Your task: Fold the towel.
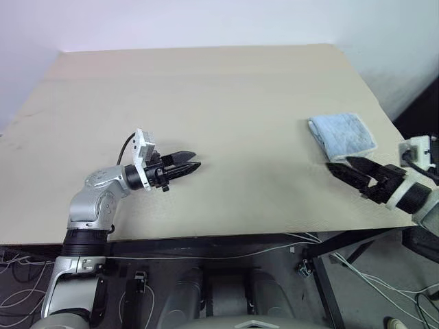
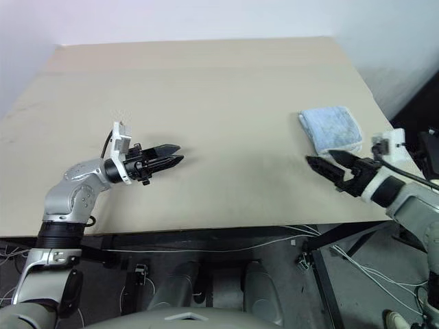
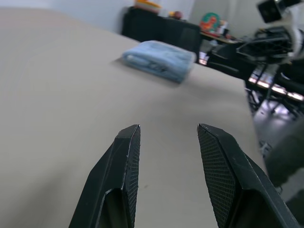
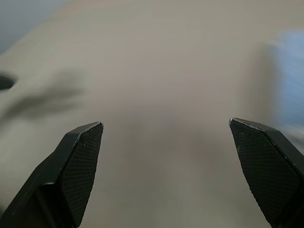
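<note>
Hovering near the front edge of the table (image 1: pixel 226 123), both grippers are empty. The left gripper (image 1: pixel 192 161) sits toward the front-left, pointing across the table toward the right edge, its jaws partly apart with nothing between them. The right gripper (image 1: pixel 346 166) hangs by the front-right corner with jaws spread wide, tips just short of the towel (image 1: pixel 341 135).

Farther back along the right edge, the towel lies as a compact folded bundle, close to the table's side. I judge the folding looks done, so the main risk now is undoing it: a wide-open right gripper this close could snag a layer or nudge the bundle toward the right edge and off the table. The left gripper, well apart from it, poses little threat.
</note>
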{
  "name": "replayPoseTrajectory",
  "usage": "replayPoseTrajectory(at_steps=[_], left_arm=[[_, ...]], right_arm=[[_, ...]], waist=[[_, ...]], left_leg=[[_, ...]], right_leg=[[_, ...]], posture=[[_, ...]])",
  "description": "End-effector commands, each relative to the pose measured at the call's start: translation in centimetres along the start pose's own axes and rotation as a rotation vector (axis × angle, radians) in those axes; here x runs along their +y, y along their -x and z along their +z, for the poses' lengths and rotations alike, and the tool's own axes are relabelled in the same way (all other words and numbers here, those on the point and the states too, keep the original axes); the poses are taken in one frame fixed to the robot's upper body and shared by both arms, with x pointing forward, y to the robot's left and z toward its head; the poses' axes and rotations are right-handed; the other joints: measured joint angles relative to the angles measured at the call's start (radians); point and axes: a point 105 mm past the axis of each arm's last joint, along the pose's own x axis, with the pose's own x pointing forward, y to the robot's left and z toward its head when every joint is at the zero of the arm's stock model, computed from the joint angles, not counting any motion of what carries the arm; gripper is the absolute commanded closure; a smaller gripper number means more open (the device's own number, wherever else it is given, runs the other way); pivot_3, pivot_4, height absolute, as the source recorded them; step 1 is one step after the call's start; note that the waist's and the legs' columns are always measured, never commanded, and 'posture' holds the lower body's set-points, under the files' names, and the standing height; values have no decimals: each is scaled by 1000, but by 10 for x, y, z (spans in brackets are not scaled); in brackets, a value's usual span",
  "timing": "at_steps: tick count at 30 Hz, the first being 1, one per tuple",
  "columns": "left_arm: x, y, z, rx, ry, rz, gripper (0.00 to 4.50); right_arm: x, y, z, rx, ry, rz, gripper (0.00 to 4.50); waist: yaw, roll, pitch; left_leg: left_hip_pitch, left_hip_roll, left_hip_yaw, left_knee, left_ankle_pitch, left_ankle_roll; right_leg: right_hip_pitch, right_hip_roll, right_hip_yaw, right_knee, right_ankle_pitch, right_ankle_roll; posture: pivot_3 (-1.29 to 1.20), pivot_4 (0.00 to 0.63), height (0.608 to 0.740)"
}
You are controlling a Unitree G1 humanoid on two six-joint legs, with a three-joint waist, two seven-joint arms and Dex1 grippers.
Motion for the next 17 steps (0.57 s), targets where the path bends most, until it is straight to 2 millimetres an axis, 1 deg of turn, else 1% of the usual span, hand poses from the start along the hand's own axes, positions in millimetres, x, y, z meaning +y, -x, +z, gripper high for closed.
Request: replayPoseTrajectory(at_steps=[1, 3, 5, 7, 9, 13, 17], left_arm=[[-2, -4, 8, -12, -96, -26, 2504], [-7, -6, 2, 6, -115, -34, 2504], [-10, -2, 2, 2, -118, -18, 2504], [-10, 4, 5, -2, -148, 26, 2504], [-11, 6, 7, 0, -181, 67, 2504], [-20, 15, 14, 1, -182, 116, 2504], [-25, 27, 17, 16, -176, 163, 2504]], right_arm=[[24, -22, 17, -54, 244, 126, 18], [21, -37, 19, -72, 311, 123, 18], [34, -53, 22, -102, 318, 195, 18], [45, -64, 20, -116, 326, 260, 18], [47, -73, 17, -119, 324, 301, 18], [57, -92, 17, -148, 301, 399, 18], [65, -106, 9, -137, 297, 464, 18]], waist=[[1, 0, 0], [1, 0, 0], [1, 0, 0], [1, 0, 0], [1, -1, 0], [1, 0, 0], [1, 0, 0]], left_leg=[[0, 0, 0, 0, 0, 0], [0, 0, 0, 0, 0, 0], [-1, 0, 0, -1, 0, 0], [-1, 0, 0, -2, 0, 1], [-2, 0, 0, -3, -1, 1], [-2, 0, 0, -2, -1, 0], [-2, -1, -1, -3, -1, 0]], right_leg=[[0, 0, 0, 0, 0, 0], [0, 0, 0, -1, 0, 0], [-1, 0, 0, -1, 0, 0], [-3, 0, 1, -1, 2, 3], [-4, 0, 0, 0, 2, 4], [-3, -1, 1, -1, 2, 4], [-4, -1, 1, 0, 2, 3]], posture=[[0, 150, 740], [0, 150, 740], [0, 150, 740], [0, 150, 740], [0, 150, 740], [0, 150, 740], [0, 150, 740]])
